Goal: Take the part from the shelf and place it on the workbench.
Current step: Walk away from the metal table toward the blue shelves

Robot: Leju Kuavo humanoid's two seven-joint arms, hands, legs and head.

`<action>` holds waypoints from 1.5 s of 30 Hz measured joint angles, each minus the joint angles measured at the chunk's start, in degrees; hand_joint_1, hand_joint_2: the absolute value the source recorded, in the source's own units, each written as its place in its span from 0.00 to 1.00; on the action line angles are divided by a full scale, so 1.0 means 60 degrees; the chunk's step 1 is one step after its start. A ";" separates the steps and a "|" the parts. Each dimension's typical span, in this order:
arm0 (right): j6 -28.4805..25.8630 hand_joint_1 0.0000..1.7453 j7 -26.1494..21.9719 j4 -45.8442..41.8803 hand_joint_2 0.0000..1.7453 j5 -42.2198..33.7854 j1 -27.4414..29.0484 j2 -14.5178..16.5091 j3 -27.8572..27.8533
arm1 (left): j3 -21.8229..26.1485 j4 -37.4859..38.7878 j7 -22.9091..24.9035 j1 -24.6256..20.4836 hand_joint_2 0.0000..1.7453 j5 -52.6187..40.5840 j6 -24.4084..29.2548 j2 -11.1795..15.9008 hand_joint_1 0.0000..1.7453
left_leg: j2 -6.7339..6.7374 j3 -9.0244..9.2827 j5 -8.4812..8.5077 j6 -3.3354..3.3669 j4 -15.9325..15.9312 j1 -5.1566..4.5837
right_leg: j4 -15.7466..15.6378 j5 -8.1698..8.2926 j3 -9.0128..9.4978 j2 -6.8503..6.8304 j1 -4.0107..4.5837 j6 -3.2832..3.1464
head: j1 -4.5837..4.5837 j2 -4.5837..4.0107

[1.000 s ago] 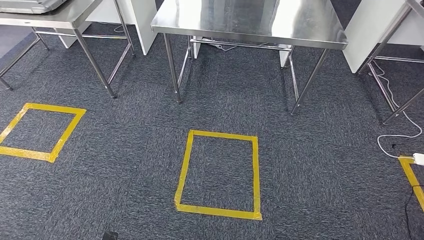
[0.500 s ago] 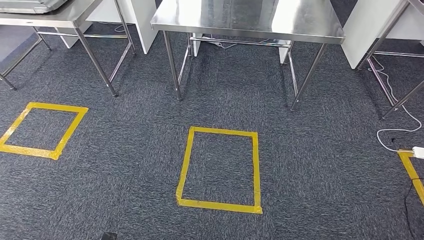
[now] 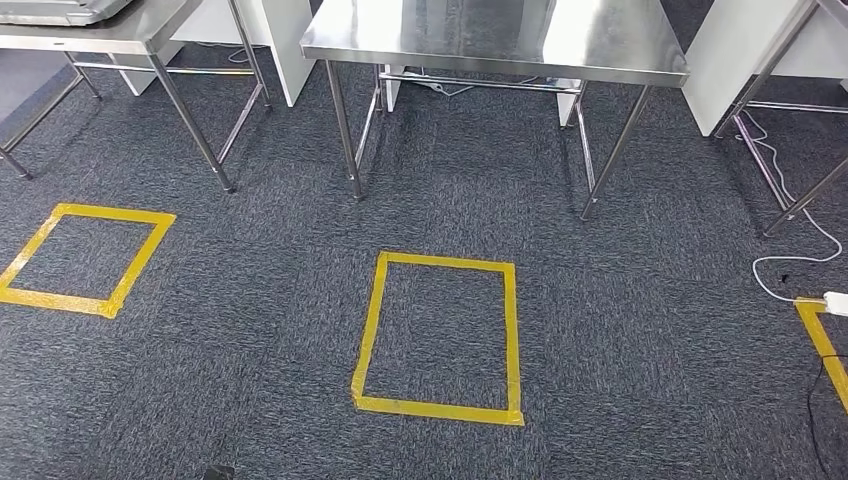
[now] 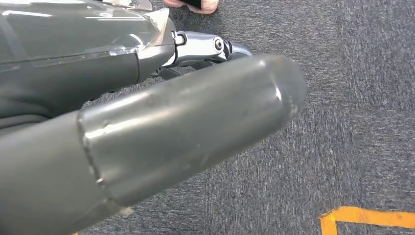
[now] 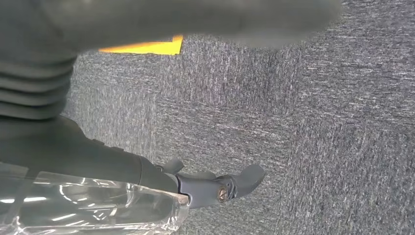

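Observation:
A bare stainless steel workbench [image 3: 500,45] stands straight ahead at the top of the head view, on four thin legs. My left hand [image 4: 147,122] hangs over grey carpet, its thick grey thumb across the left wrist view and a silver finger [image 4: 215,46] stretched out behind it, holding nothing. My right hand [image 5: 122,166] also hangs above the carpet, with its dark fingers [image 5: 240,182] extended and nothing in them. Clear film covers the back of each hand.
A yellow tape rectangle [image 3: 440,408] marks the carpet before the workbench, with another at the left [image 3: 85,300] and a corner at the right [image 3: 825,345]. A second steel table [image 3: 110,35] stands left. A white cable [image 3: 800,265] trails at the right.
The whole head picture has slid up a little since a second ago, so the camera moved slightly. It has held nearly still in the last half second.

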 joint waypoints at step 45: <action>0.0201 0.00 0.0199 -0.0021 0.00 0.0259 0.0027 -0.0108 0.0358 | -0.0315 0.0008 0.0068 0.0017 0.00 0.0082 0.0039 0.0001 0.00 | -0.0112 -0.0159 -0.0286 -0.0146 0.0454 -0.0125 | 0.0064 0.0236 -0.0280 0.0000 -0.0040 -0.0181 | 0.0049 0.0000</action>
